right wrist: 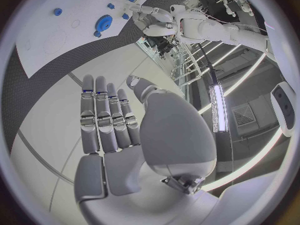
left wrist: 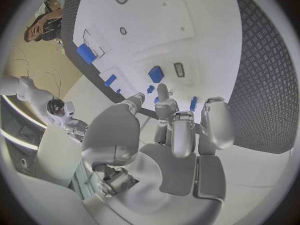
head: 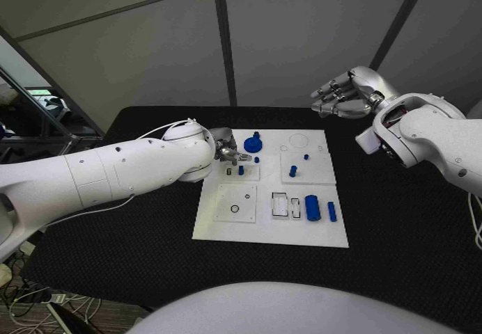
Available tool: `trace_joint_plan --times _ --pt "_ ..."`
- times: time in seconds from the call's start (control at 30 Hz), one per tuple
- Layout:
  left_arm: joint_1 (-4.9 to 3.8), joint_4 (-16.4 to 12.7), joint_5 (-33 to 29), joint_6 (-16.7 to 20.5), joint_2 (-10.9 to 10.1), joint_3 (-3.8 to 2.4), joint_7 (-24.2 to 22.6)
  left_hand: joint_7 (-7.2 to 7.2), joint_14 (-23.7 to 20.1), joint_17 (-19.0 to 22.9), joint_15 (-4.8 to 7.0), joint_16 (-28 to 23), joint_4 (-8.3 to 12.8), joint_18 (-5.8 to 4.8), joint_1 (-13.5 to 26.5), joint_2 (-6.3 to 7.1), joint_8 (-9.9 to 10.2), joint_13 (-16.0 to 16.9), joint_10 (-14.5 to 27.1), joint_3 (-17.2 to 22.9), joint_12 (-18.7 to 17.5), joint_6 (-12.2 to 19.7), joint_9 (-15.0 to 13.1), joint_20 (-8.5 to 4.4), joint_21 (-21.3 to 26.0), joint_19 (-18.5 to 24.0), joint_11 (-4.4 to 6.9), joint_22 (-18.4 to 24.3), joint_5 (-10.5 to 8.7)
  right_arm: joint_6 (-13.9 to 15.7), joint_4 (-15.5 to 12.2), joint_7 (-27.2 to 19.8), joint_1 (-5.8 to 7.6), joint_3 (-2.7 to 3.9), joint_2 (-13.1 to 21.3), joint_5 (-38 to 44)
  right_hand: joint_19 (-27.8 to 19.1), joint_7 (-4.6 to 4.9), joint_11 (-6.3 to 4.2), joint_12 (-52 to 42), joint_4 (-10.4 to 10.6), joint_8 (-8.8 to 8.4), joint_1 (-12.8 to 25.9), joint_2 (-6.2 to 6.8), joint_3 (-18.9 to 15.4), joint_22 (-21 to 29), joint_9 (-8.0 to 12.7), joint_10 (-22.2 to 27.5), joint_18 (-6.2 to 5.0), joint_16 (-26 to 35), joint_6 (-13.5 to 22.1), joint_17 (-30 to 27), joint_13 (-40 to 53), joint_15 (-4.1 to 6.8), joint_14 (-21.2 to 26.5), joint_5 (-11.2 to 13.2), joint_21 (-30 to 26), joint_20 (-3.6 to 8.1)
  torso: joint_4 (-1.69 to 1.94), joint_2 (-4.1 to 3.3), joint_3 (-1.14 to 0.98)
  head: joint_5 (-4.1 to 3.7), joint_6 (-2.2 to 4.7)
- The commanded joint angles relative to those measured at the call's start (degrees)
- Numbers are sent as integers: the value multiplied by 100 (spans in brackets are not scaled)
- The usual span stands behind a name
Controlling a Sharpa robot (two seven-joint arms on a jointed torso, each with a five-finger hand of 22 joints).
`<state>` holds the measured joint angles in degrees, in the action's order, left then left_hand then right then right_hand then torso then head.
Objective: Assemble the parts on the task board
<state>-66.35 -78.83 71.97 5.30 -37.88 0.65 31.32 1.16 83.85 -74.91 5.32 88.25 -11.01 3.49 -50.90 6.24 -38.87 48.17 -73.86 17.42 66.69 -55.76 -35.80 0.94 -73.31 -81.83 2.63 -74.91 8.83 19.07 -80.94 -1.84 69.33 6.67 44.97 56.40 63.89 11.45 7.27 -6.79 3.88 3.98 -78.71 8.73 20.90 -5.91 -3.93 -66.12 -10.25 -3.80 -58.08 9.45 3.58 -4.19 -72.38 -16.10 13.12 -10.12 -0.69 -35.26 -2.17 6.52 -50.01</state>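
The white task board (head: pixel 263 229) lies in the middle of the black table. On it are a blue gear (head: pixel 253 145), short blue pegs (head: pixel 293 170), a blue cylinder (head: pixel 313 207) and a thin blue bar (head: pixel 331 211). My left hand (head: pixel 227 150) hovers low over the board's far left corner, beside the gear. In the left wrist view its fingers (left wrist: pixel 182 131) are spread with nothing between them, and small blue parts (left wrist: pixel 155 74) lie just beyond the fingertips. My right hand (head: pixel 341 94) is raised beyond the board's far right corner, with straight fingers (right wrist: pixel 106 117) and an empty palm.
The board has several recessed slots (head: pixel 280 204) and a ring-shaped seat (head: pixel 234 209) near its front. Black table surface (head: pixel 411 236) surrounds the board on all sides. Grey panels stand behind the table.
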Motion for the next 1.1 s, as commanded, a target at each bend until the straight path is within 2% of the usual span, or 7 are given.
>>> trace_joint_plan --times 0.03,0.07,0.2,0.37,0.67,0.83,1.1 --pt "-28 -28 13 -155 -63 -113 6 52 504 -1113 -8 -51 -42 70 -67 1 96 -272 201 -157 -189 157 24 22 159 110 -49 -472 11 -21 3 -27 10 4 5 12 38 0 41 31 13 -17 61 9 -25 5 5 11 -23 13 22 -5 3 -31 14 -22 -40 -11 -3 1 -4 -1 1" --pt "-37 -40 -16 -202 -91 -208 2 92 502 -1106 -38 -56 -70 81 -128 -12 152 -376 285 -266 -259 224 49 51 223 146 -86 -440 21 -20 5 -26 10 4 5 12 38 0 41 31 13 -17 61 9 -25 5 5 11 -23 13 22 -5 3 -31 14 -22 -40 -11 -4 0 -4 -5 1" --pt "-110 -26 -373 -297 -147 -420 -22 196 450 -955 -119 -150 -144 133 -308 -47 339 -653 516 -543 -433 392 153 123 477 285 -177 -307 33 -20 14 -26 10 4 2 12 38 0 41 31 13 -17 61 9 -25 5 5 11 -23 13 22 -5 3 -31 14 -22 -40 -11 -11 -8 4 -10 1" --pt "-352 305 -694 -726 -124 -541 -38 311 338 -669 -217 -333 -208 220 -530 -110 567 -1129 903 -832 -743 525 306 213 910 521 -286 -78 30 -24 28 -25 9 4 -7 12 38 0 41 31 13 -17 61 9 -25 5 5 11 -23 13 22 -5 3 -31 14 -22 -40 -11 -7 -8 -4 -12 1" --pt "-552 1372 -692 -1503 311 -529 -95 474 209 -395 -345 -511 -198 296 -928 -211 946 -1498 1258 -1158 -963 707 639 337 1325 742 -432 139 28 -38 49 -16 9 4 -39 12 43 -1 40 31 19 -17 64 2 -26 11 5 10 -25 12 22 -10 3 -30 13 -28 -47 -12 -16 -17 3 -17 1" --pt "-577 1893 -390 -1915 601 -438 -110 480 210 -401 -352 -506 -210 297 -958 -227 976 -1502 1264 -1208 -955 694 679 347 1330 741 -438 141 19 -44 57 -16 8 4 -62 12 48 -2 38 31 18 -16 57 -5 -21 15 5 9 -26 12 20 -14 3 -28 12 -35 -52 -11 -20 -12 0 -18 1" --pt "-559 2440 -180 -2142 939 -385 -141 482 221 -427 -357 -486 -264 292 -978 -288 1016 -1509 1266 -1291 -942 646 743 358 1300 718 -441 122 7 -52 46 -7 8 4 -75 14 48 -2 38 31 18 -16 57 -5 -21 15 5 9 -26 12 20 -14 3 -28 12 -35 -52 -11 -12 -14 7 -10 1"
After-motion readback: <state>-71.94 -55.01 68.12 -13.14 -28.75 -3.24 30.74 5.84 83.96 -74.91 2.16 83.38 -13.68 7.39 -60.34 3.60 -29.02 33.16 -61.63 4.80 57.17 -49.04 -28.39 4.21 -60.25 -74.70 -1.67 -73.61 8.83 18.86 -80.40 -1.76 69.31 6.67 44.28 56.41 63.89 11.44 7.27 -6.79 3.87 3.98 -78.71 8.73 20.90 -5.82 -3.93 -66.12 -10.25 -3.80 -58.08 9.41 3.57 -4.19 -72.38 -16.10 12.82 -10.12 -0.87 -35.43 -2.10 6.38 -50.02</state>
